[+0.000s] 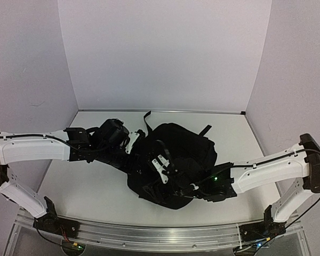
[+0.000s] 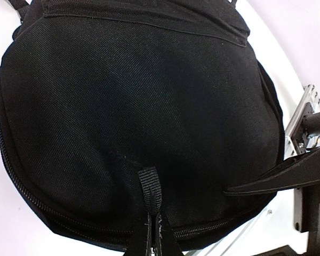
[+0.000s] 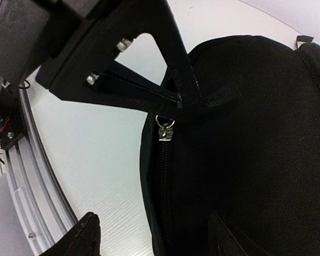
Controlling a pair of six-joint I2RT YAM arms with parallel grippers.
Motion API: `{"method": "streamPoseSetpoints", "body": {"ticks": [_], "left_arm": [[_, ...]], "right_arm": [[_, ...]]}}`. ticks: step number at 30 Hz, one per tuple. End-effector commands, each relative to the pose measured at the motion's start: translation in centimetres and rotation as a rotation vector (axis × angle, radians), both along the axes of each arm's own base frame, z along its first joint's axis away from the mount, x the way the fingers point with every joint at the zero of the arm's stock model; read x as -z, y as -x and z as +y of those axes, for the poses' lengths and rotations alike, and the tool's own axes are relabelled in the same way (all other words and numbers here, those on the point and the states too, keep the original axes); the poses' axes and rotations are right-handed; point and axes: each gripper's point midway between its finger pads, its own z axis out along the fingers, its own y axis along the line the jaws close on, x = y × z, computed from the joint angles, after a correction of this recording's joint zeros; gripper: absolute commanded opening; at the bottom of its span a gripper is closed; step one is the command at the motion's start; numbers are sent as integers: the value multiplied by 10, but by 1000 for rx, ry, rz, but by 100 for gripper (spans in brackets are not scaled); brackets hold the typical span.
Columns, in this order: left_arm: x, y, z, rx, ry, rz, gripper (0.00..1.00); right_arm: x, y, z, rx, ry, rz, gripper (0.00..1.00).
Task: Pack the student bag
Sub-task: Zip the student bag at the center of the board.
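The student bag [image 1: 184, 149] is a large black backpack lying in the middle of the white table. In the left wrist view the student bag [image 2: 138, 96] fills the frame. My left gripper [image 2: 152, 221] is shut on the black webbing zipper pull [image 2: 149, 189] at the bag's near edge. It also shows in the top view [image 1: 162, 164] and in the right wrist view [image 3: 184, 101]. The metal zipper slider [image 3: 164, 131] hangs just below that pull, with the zipper shut below it. My right gripper [image 3: 152, 216] is open and straddles the bag's zippered edge, one finger over the table and one over the fabric.
An aluminium rail [image 1: 149, 234] runs along the table's near edge and shows in the right wrist view [image 3: 32, 176]. Black shoulder straps [image 1: 148, 120] trail from the bag toward the back wall. White walls enclose the table on three sides.
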Motion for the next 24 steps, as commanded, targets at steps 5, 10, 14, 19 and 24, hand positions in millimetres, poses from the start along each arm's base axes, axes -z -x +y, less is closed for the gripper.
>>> {"method": "streamPoseSetpoints", "body": {"ticks": [5, 10, 14, 19, 24], "left_arm": [[-35, -11, -12, -22, 153, -37, 0], [-37, -18, -5, -62, 160, -39, 0], [-41, -36, 15, -151, 187, -60, 0], [-59, -50, 21, -179, 244, -111, 0], [-66, -66, 23, -188, 290, -127, 0]], "right_arm": [[-24, -20, 22, 72, -35, -157, 55], [-26, -15, 25, 63, -40, -162, 15], [-35, -8, 18, 64, -68, -145, 0], [-33, 4, 8, 52, -61, -100, 0], [-31, 16, 4, 41, -39, -74, 0]]}}
